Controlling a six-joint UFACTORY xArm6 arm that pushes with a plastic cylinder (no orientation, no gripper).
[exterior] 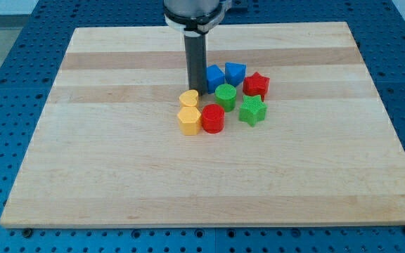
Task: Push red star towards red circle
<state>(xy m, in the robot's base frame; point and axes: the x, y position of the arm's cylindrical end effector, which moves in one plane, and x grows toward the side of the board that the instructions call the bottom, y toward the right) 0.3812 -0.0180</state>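
The red star lies at the right of a block cluster near the board's middle. The red circle lies at the cluster's lower middle, left and below the star. The green circle and green star sit between them. My tip stands at the cluster's left, just above the yellow heart and beside the blue block, well left of the red star.
A second blue block lies left of the red star. A yellow hexagon touches the red circle's left side. The wooden board lies on a blue perforated table.
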